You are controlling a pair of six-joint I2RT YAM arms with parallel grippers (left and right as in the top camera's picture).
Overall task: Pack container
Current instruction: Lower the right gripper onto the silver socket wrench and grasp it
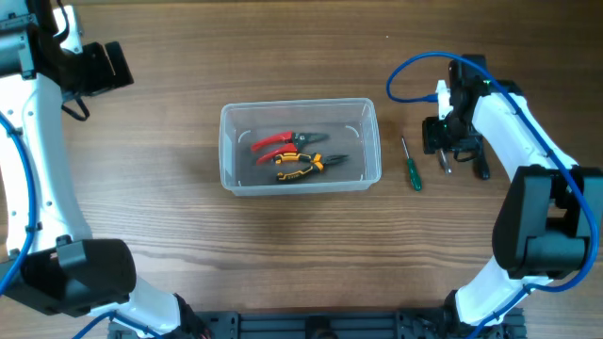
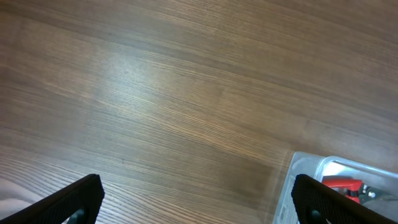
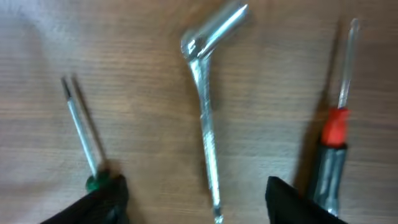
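The clear plastic container (image 1: 227, 151) stands at the table's middle. It holds red-handled pliers (image 1: 275, 142) and yellow-and-black pliers (image 1: 303, 166). My right gripper (image 1: 450, 143) is open and hovers low over a silver bent metal tool (image 3: 208, 118), which lies between its fingers (image 3: 199, 208) in the right wrist view. A green-handled screwdriver (image 3: 81, 140) lies left of that tool and a red-and-black screwdriver (image 3: 336, 134) right of it. My left gripper (image 1: 108, 66) is open and empty at the far left. In its wrist view (image 2: 198, 199) the container's corner (image 2: 303, 168) shows.
The green screwdriver (image 1: 412, 167) lies between the container and my right gripper. The red-and-black screwdriver (image 1: 480, 166) lies just right of that gripper. Bare wooden table surrounds the container. A blue cable loops above the right arm.
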